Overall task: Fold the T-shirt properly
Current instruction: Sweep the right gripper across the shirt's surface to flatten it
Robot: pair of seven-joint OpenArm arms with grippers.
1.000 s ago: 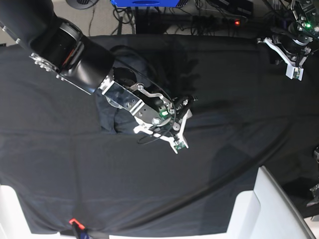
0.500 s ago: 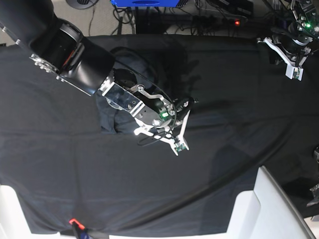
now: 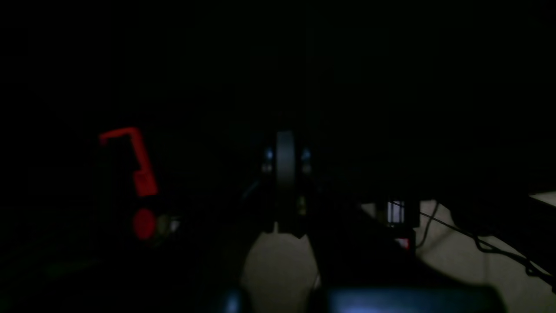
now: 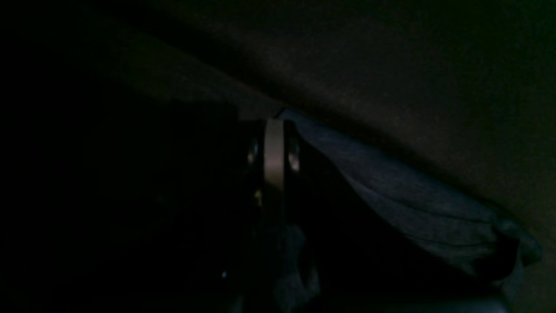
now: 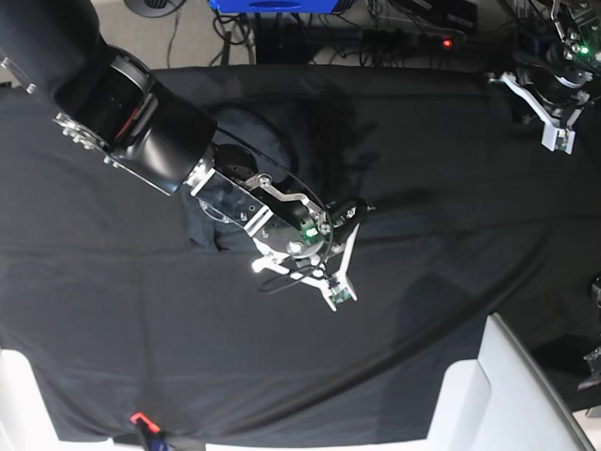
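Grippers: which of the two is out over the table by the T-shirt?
The right gripper, at mid-table beside the bunched T-shirt, fingers shut. The left gripper hangs at the table's far corner, away from the shirt.

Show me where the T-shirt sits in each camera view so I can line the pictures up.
Base view: the T-shirt lies bunched at upper left centre, partly under the right arm.
Right wrist view: its grey-blue fabric runs from the centre down to the lower right, beside the right pincer.
Left wrist view: not visible; the picture is too dark.
Shared landmark: the right pincer, also in the base view.
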